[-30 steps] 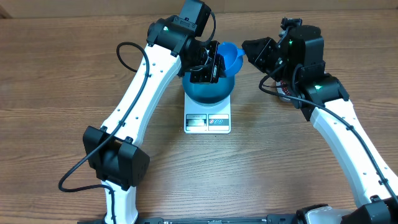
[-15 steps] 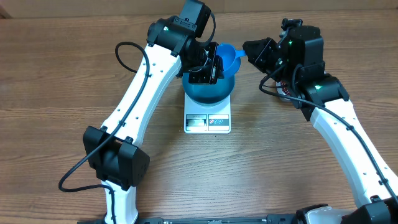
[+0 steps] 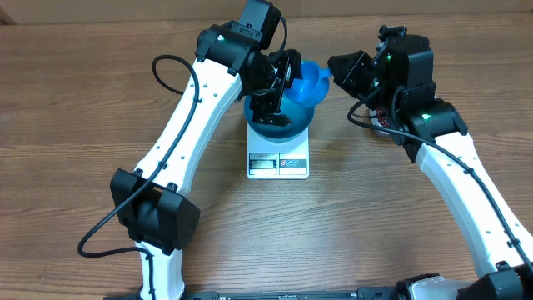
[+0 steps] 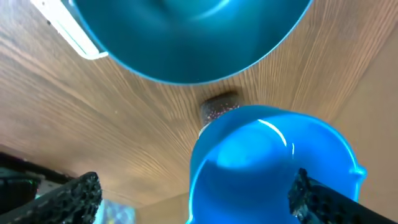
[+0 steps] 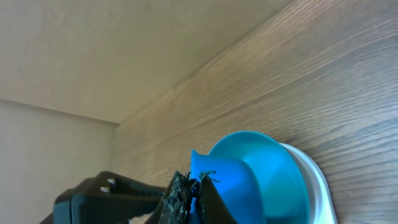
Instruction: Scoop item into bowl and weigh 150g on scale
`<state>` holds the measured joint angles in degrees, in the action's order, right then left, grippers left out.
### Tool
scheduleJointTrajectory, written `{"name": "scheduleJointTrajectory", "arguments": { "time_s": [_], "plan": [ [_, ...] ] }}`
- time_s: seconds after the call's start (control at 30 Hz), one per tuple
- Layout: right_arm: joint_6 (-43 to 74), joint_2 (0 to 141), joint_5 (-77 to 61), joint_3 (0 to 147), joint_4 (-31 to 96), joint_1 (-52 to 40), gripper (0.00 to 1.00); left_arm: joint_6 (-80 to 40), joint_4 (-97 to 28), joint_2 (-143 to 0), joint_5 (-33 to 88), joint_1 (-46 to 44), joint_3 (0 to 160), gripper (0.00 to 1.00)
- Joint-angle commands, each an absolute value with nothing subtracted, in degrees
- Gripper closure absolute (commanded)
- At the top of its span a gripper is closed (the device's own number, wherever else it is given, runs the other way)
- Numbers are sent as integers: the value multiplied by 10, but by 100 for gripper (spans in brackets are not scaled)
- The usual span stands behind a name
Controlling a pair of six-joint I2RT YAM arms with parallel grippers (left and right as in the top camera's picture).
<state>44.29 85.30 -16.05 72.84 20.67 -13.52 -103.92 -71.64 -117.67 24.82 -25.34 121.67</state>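
The bowl (image 3: 293,125) sits on the scale (image 3: 278,160) toward the far edge of the counter (image 3: 83,100), about midway between its left and right edges. The left arm hides its inside, though a small speckled red-brown patch of beans (image 4: 217,111) shows just past the bowl in the left wrist view. Over the bowl's far-right rim hangs a small blue scoop (image 3: 310,79), its handle pinched in the fully closed right end effector (image 3: 331,75) — while the left end effector (image 3: 277,83) is spread wide above the bowl, gripping nothing, its fingers (image 4: 68,196) either side of the scoop.
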Motion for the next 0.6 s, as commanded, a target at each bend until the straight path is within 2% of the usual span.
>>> {"name": "scheduleJointTrajectory", "arguments": {
  "time_s": [0.0,0.17,0.23,0.33,0.43,0.57],
  "plan": [
    [432,851,-150,730,210,-119,96,-934,-719,-1172,236,-229,1233,0],
    [396,849,-150,730,228,-76,96,-779,-749,-1172,230,-187,1263,0],
    [359,842,-150,731,240,-52,96,-650,-750,-1172,219,-170,1287,0],
    [314,813,-150,732,256,-21,96,-374,-762,-1172,220,-156,1330,0],
    [272,775,-150,740,276,-3,96,-213,-801,-1172,220,-154,1359,0],
    [227,719,-115,761,336,5,96,-163,-826,-1172,221,-154,1362,1]
  ]
}}
